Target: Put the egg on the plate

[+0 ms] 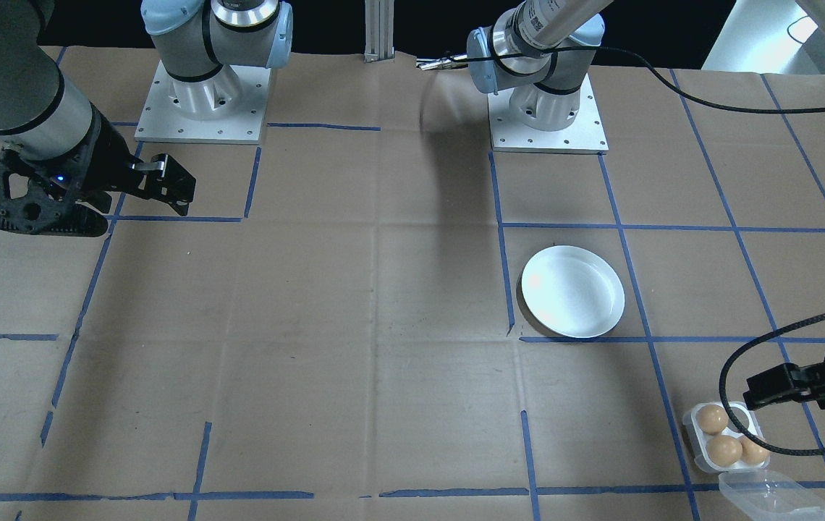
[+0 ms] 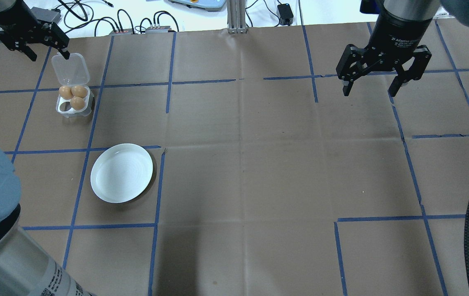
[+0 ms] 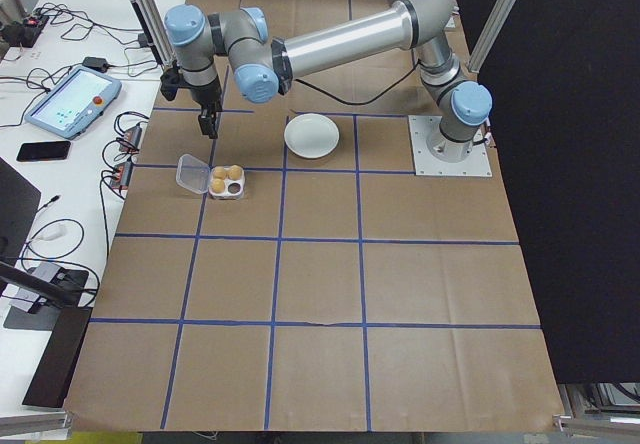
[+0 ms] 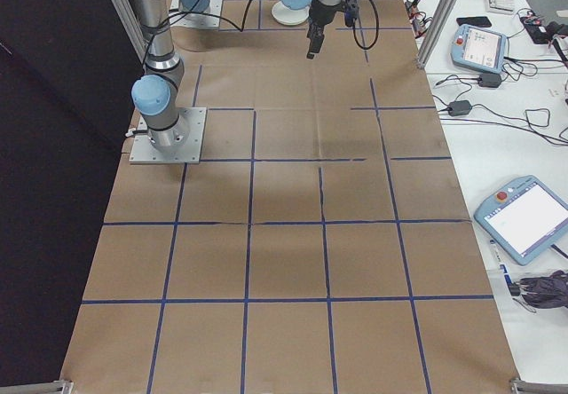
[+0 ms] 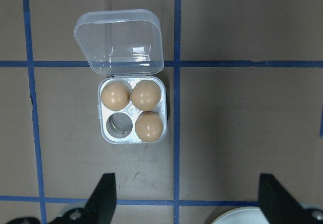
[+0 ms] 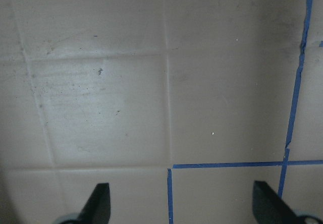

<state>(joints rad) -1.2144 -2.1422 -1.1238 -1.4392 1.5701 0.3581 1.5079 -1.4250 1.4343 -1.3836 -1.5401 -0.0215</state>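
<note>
Front view: plate [image 1: 572, 291] bare on desk [image 1: 354, 347], three eggs [image 1: 724, 449] in tray [image 1: 696, 438]; approach step, judged. Overhead: left end effector [image 2: 48, 52] spread wide, empty, above tray lid [image 2: 70, 70]; right end effector [image 2: 371, 88] likewise spread, idle. Left wrist: next, descent onto one egg [image 5: 149, 125].

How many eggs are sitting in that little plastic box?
3. In the left wrist view, two eggs sit side by side in the egg tray's cells next to the open lid, one and another; the third is in front. The fourth cell is empty.
</note>
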